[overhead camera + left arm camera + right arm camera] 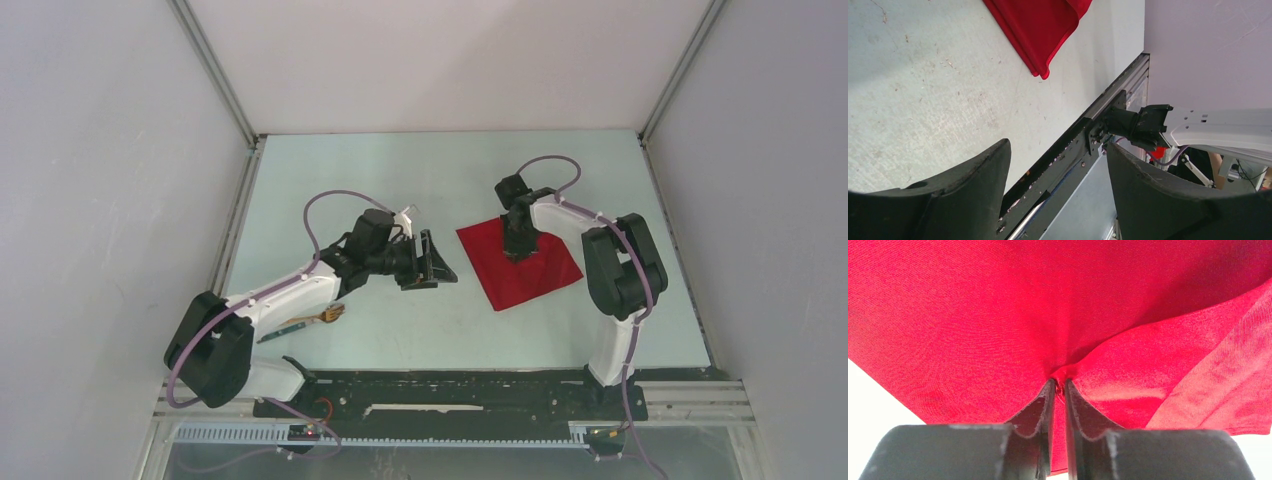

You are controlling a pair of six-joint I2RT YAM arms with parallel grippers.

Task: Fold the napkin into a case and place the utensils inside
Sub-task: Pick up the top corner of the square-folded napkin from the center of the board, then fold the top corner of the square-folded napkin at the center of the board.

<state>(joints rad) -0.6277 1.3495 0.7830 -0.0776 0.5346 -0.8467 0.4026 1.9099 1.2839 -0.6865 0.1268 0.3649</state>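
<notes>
The red napkin (520,262) lies on the table right of centre, partly folded. My right gripper (517,250) points down onto its middle and is shut on a pinch of the cloth; in the right wrist view the napkin (998,315) fills the frame and bunches at the fingertips of the right gripper (1059,382). My left gripper (437,262) is open and empty, just left of the napkin's left corner; its wrist view shows the left gripper (1058,155) wide apart and a folded napkin corner (1040,30). The wooden fork (326,315) and the teal utensil (282,331) lie by the left arm.
A black rail (450,390) runs along the table's near edge. Grey walls with metal frame posts (245,180) enclose the table on the left, back and right. The left wrist view shows the rail (1088,135) and the right arm's base (1143,125).
</notes>
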